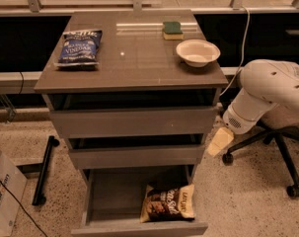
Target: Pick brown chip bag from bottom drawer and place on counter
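One counter (134, 58). Top drawer (131, 120), middle drawer (136, 156), bottom drawer (114, 196): three in all. Blue chip bag (80, 47) plus brown chip bag (168, 203): two in all. One bowl (198, 52). One sponge (172, 29). One robot arm (267, 95); one gripper (220, 141), low at cabinet's right side, near middle drawer. One office chair (282, 147).

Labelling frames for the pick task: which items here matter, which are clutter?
Job: brown chip bag in the open bottom drawer; counter; end effector, low, right of the cabinet.
Clutter: blue vinegar chip bag, green sponge, white bowl, office chair.
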`<control>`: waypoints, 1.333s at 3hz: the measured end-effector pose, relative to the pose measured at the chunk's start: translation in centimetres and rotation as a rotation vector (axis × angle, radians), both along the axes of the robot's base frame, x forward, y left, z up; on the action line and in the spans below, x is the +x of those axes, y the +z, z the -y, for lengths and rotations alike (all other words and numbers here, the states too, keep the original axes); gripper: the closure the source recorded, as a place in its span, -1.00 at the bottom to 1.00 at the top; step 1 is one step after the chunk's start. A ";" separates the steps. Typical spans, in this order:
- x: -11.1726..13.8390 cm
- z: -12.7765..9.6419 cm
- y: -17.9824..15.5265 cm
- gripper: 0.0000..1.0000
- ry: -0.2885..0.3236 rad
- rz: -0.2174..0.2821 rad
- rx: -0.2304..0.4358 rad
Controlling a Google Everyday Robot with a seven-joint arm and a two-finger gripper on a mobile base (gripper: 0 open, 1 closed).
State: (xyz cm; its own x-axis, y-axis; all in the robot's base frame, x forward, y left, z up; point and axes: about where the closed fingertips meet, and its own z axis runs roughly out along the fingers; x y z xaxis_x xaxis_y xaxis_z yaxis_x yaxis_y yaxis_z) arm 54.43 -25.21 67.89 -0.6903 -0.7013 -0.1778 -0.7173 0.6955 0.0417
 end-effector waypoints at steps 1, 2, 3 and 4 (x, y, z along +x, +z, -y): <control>-0.7 0.0 -1.0 -1.00 0.014 0.003 -0.007; -2.6 -0.1 -2.7 -1.00 0.039 0.001 0.041; -3.8 -0.2 -4.1 -1.00 0.031 0.013 0.116; -3.4 -1.3 -6.5 -1.00 0.008 0.006 0.179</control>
State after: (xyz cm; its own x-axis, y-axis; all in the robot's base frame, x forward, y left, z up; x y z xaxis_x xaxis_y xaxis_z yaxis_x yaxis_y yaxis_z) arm 51.00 -23.89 61.39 -0.6831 -0.6638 -0.3045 -0.7237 0.6713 0.1602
